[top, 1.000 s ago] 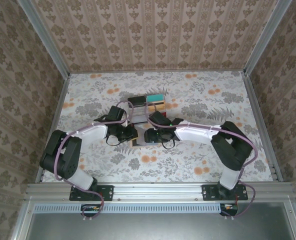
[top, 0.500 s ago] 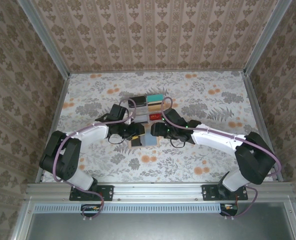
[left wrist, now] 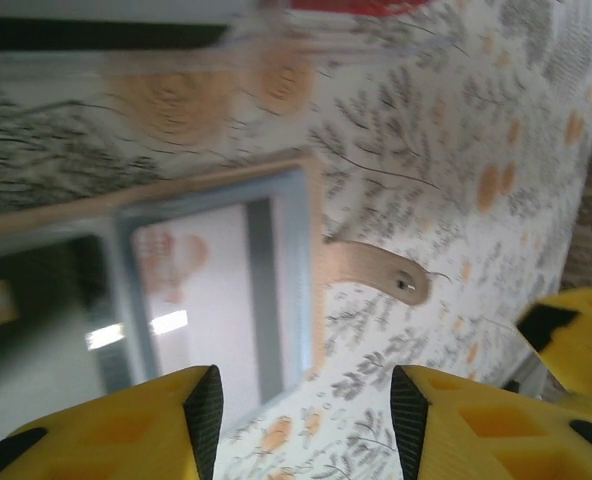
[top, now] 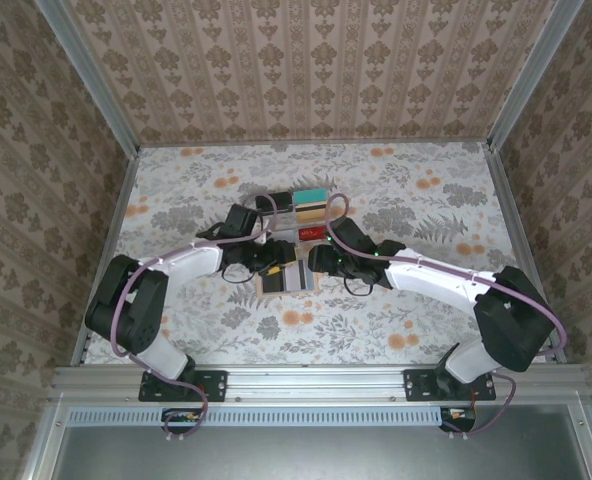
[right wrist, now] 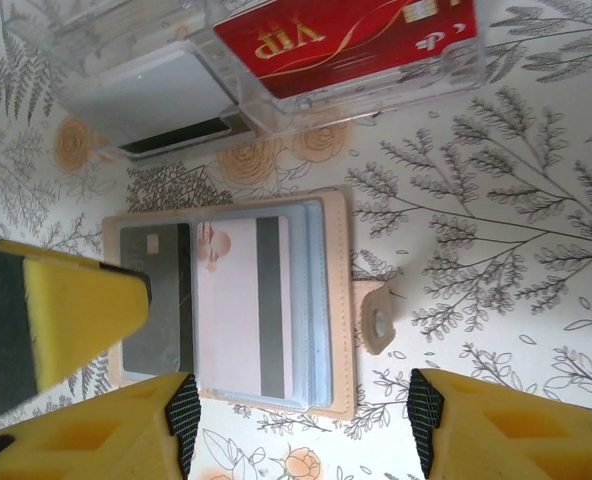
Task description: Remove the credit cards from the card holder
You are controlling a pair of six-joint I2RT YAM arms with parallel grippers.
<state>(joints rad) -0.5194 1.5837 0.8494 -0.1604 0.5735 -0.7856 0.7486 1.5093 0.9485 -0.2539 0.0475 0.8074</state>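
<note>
- The card holder [right wrist: 338,300] lies spread open and flat on the flowered table [right wrist: 516,200], in the middle of the right wrist view. In the top view it sits at centre frame [top: 288,291].
- A pale card [right wrist: 238,310] with a dark stripe lies on the right half of the holder. A dark card [right wrist: 156,300] sits in the pocket on the left half.
- The holder's strap tab [right wrist: 376,318] sticks out from its right edge and rests on the table.
- A clear tray [right wrist: 356,103] runs along the upper edge of that view, just above the holder. It holds a red card [right wrist: 346,35] in one compartment and a grey card [right wrist: 161,95] in the compartment to its left.
- The right gripper [right wrist: 301,430] is released. Its yellow fingers stand wide apart at the bottom of the frame with nothing between them.
- The left gripper [left wrist: 298,420] is released too, its fingers apart and empty at the bottom of its own view, over the holder's edge.
- One left-gripper finger [right wrist: 46,310] reaches in from the left of the right wrist view, across the holder's left edge. I cannot tell whether it touches.
</note>
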